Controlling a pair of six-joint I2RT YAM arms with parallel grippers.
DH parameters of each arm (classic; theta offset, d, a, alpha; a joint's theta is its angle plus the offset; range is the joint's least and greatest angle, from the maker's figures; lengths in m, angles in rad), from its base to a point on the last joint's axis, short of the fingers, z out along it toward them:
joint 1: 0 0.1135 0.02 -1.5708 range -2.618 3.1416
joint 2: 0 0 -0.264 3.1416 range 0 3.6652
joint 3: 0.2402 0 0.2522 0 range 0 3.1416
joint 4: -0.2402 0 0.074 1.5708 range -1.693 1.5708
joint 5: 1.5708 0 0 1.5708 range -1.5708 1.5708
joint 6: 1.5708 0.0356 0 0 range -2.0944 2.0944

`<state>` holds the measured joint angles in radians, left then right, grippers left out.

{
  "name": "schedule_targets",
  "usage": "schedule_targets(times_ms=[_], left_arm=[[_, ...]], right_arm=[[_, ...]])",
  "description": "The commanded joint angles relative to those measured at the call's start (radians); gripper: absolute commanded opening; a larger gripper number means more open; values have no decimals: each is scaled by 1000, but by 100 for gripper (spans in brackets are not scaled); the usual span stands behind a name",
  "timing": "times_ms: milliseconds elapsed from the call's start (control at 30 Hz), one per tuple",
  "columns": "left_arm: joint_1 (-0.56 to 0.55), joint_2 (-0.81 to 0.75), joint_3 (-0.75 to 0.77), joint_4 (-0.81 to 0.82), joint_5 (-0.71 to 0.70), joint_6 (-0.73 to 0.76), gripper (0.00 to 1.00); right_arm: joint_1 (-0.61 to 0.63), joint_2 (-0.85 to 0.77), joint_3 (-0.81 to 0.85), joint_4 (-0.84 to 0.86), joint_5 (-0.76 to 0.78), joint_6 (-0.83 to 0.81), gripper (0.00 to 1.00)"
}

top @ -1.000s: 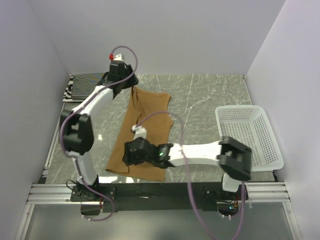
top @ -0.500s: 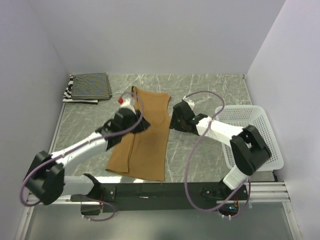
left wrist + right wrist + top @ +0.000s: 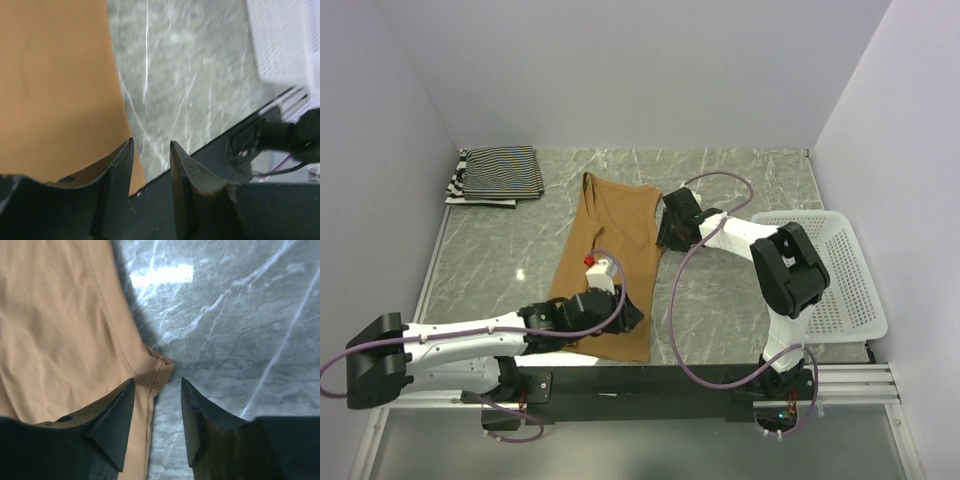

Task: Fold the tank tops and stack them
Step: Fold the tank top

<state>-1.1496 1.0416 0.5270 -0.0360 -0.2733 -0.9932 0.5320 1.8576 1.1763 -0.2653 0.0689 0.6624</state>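
The plain tan-brown tank top (image 3: 605,265) lies spread flat in the middle of the table. My left gripper (image 3: 632,318) is open over its near right corner; the left wrist view shows the tan fabric (image 3: 55,85) under the left finger and the table's front edge between the fingers. My right gripper (image 3: 666,240) is open at the top's right armhole; the right wrist view shows the ribbed armhole corner (image 3: 155,371) between my fingers, not pinched. Striped tank tops (image 3: 497,174) lie folded in a stack at the far left corner.
A white lattice basket (image 3: 830,270) stands at the right side of the table. The black front rail (image 3: 640,382) runs along the near edge. Grey walls close in the left, back and right.
My left arm swung down from the far left to the tan top's near right corner. My right arm moved from the near edge up to the top's right armhole.
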Motion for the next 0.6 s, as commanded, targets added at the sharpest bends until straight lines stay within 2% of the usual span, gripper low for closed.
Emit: schedule_targets(times_ms=[0, 133, 200, 233, 333, 367, 567], left_arm=[[-97, 38, 7, -53, -141, -76, 41], [-238, 104, 51, -136, -220, -130, 41], [-274, 164, 80, -157, -253, -140, 44], [-301, 185, 93, -171, -262, -156, 45], [-353, 276, 137, -177, -273, -153, 48], [-367, 319, 166, -195, -283, -156, 49], [-420, 497, 316, -287, -349, -179, 50]], right_arm=[[0, 38, 36, 5, -26, 14, 48], [0, 54, 22, 9, -8, 26, 39], [2, 55, 17, 14, -4, 29, 34], [-1, 58, 20, 6, 6, 31, 24], [-3, 54, 25, 1, 28, 31, 5], [-4, 49, 26, 0, 32, 31, 1], [-15, 31, 20, -3, 39, 23, 0]])
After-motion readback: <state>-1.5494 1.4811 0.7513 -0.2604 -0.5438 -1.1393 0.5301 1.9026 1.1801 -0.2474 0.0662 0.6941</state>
